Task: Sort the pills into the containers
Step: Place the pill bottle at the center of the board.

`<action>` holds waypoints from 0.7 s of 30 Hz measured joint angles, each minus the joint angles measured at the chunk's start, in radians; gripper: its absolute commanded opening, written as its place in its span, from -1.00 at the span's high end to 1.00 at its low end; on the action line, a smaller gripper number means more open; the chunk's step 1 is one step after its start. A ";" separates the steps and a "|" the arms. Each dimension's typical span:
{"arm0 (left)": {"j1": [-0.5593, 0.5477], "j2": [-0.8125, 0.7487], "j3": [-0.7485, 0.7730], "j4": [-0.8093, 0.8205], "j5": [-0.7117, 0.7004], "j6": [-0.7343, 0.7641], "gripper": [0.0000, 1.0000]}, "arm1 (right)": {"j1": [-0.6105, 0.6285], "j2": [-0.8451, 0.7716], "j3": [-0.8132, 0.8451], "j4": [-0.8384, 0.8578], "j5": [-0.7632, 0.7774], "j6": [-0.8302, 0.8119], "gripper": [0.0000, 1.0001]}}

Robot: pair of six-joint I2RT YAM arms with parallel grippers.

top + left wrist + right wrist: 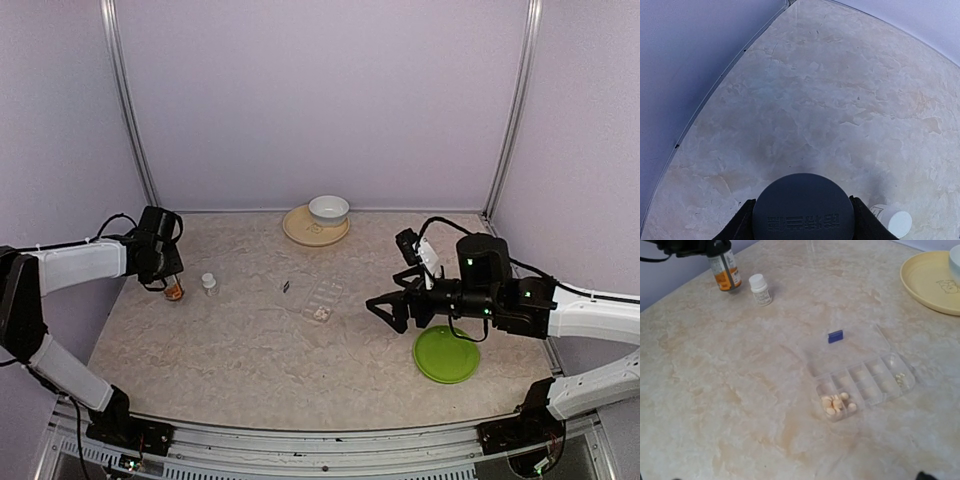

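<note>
The clear pill box [322, 298] lies open at mid-table; it also shows in the right wrist view [865, 380]. Several tan round pills [837, 403] fill its near corner compartment, and a few tiny whitish pills [900, 377] lie in a far-end one. My left gripper [170, 283] is shut on the dark cap [803, 210] of an orange pill bottle [174, 291] that stands on the table at the left; the bottle also shows in the right wrist view [724, 271]. My right gripper [383, 311] is open and empty, to the right of the box and above the table.
A small white bottle [209, 283] stands just right of the orange one. A small blue piece [835, 336] lies by the box lid. A green plate [447, 355] sits under my right arm. A white bowl [329, 209] on a tan plate [300, 232] is at the back.
</note>
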State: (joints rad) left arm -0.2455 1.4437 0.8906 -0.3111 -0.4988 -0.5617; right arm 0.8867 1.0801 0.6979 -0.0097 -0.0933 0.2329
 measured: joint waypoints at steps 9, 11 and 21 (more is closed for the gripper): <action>0.041 0.056 0.000 0.038 0.006 -0.014 -0.19 | 0.000 -0.003 -0.016 0.000 0.000 0.000 -1.00; 0.042 0.056 0.000 0.042 0.008 -0.015 -0.31 | 0.000 -0.005 -0.020 0.000 0.002 0.000 -1.00; 0.042 0.055 0.000 0.041 0.027 -0.018 -0.67 | -0.001 0.058 -0.020 -0.003 0.085 -0.018 -1.00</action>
State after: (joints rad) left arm -0.2039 1.4990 0.8906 -0.2703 -0.4721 -0.5797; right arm 0.8860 1.1381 0.6781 -0.0132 -0.0086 0.2146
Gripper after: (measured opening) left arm 0.805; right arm 0.996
